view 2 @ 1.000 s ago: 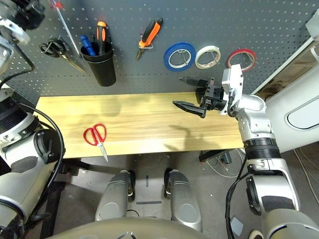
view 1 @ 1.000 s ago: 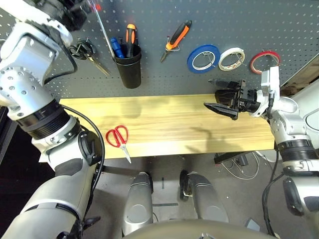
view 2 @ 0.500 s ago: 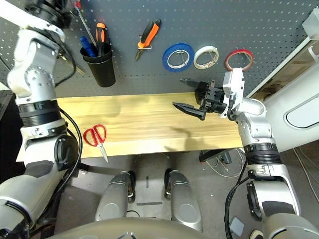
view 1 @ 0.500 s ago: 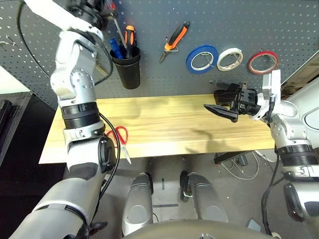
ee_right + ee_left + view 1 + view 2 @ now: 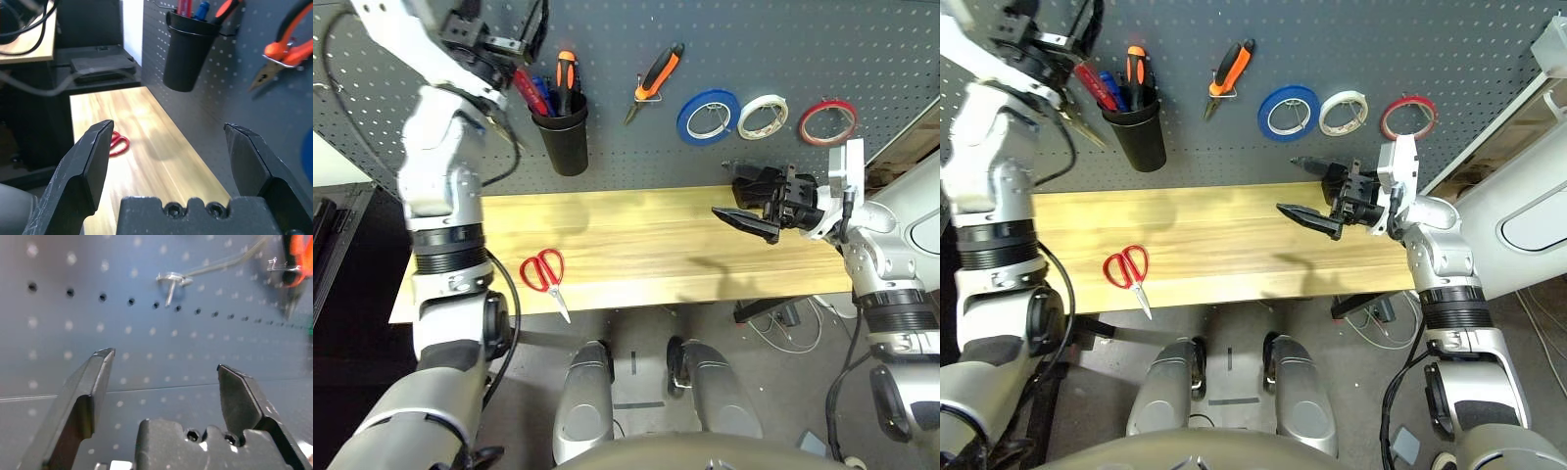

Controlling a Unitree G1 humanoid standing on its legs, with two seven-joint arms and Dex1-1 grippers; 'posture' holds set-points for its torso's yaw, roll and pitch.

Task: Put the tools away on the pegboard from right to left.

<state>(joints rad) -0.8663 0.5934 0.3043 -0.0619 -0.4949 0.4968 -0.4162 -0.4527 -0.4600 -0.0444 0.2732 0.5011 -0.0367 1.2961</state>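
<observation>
On the dark grey pegboard (image 5: 862, 59) I count three tape rings in a row at the upper right of the frame: one blue (image 5: 709, 116), one white (image 5: 768, 116), and one thin red tape ring (image 5: 828, 120) furthest right. Left of them hangs one pair of orange-and-black-handled pliers (image 5: 656, 80). Further left, one black cup (image 5: 562, 133) is fixed to the board, and in it stand three handles: the red-handled slim screwdriver (image 5: 527, 86), one blue one (image 5: 542, 95) and one orange-and-black one (image 5: 567, 76).

One pair of red-handled scissors (image 5: 546, 274) lies flat on the light wooden worktop (image 5: 646, 245), at the lower left of the wood, well apart from both my grippers.

My left gripper (image 5: 164, 377) is up at the top left of the frame, just beside the cup; its fingers stand wide apart and empty, facing the perforated board and one bare metal hook (image 5: 171, 283).

My right gripper (image 5: 744, 196) hangs over the right part of the worktop, pointing toward picture left, its jaws spread wide with nothing between them.
</observation>
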